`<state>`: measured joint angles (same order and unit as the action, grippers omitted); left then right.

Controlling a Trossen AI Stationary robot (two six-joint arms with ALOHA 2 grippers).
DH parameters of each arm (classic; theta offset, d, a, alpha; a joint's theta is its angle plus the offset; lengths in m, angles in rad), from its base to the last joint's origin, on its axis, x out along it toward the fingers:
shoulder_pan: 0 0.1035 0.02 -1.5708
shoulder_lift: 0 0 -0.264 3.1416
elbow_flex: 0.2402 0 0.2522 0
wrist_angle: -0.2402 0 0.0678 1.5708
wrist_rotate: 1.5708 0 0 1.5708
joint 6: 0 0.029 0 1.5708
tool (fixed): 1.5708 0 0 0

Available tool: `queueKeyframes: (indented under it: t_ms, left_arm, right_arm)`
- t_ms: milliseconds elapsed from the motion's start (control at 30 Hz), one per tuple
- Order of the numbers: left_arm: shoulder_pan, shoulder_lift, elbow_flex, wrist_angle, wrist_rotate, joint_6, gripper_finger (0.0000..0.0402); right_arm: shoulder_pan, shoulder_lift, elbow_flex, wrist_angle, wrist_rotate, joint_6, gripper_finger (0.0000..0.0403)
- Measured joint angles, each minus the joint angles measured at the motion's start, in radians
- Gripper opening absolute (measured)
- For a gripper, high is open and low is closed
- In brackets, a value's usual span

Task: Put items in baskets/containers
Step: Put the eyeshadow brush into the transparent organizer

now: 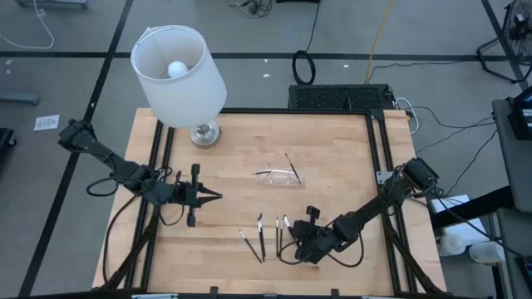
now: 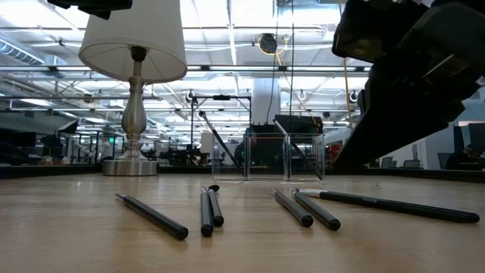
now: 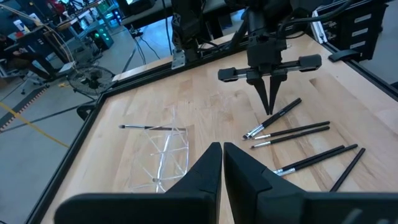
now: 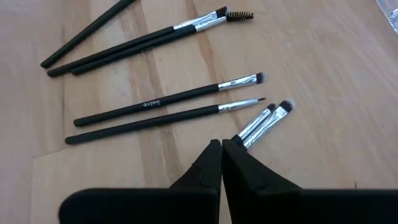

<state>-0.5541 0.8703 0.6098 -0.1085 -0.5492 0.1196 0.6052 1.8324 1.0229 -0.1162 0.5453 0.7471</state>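
From above, the wooden desk [image 1: 332, 174] carries a lamp [image 1: 179, 71] at its far left corner and a clear tray [image 1: 279, 177] near the middle, with one brush [image 1: 291, 164] resting across the tray's right end. Closer to the front edge a loose group of brushes [image 1: 264, 234] lies on the wood. The right gripper [image 1: 293, 241] sits low at the right side of that group, while the left gripper [image 1: 214, 196] hovers over the left half of the desk, well apart from the tray, its jaws drawn to a point.

At desk height, the brushes [image 2: 210, 210] lie flat in the foreground, dark handles pointing toward the camera (six can be counted here). The tray [image 2: 284, 158] stands behind them, clear-walled, with a thin stick leaning inside it. The lamp [image 2: 134, 83] rises on the left.

From the left wrist, the left gripper [image 3: 222, 149] shows its jaws closed, empty. Beyond lies the tray [image 3: 163, 149] with a brush [image 3: 144, 127] across its rim, and farther off the right gripper [image 3: 268, 107] points down beside the brushes [image 3: 292, 130].

From the right wrist, the right gripper [image 4: 222, 147] has its jaws pressed together with nothing between them, the tips just beside two silver-collared brushes [image 4: 264, 119]. More brushes [image 4: 168, 106] lie spread on the wood beyond.
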Motion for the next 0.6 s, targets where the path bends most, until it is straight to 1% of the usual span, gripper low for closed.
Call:
queueKeyframes:
  t_ms: [233, 467, 600]
  left_arm:
    - [0.0, 0.0, 0.0, 0.0, 0.0, 0.002, 0.0026]
    - [0.0, 0.0, 0.0, 0.001, -0.001, 0.002, 0.0026]
    - [0.0, 0.0, 0.0, 0.001, -0.001, 0.006, 0.0026]
  right_arm:
    - [-0.002, 0.0, -0.01, 0.006, 0.003, 0.002, 0.0]
    - [-0.004, 0.0, -0.09, 0.139, 0.003, 0.001, 0.0]
    - [-0.009, 0.0, -0.095, 0.156, 0.003, -0.006, 0.0]
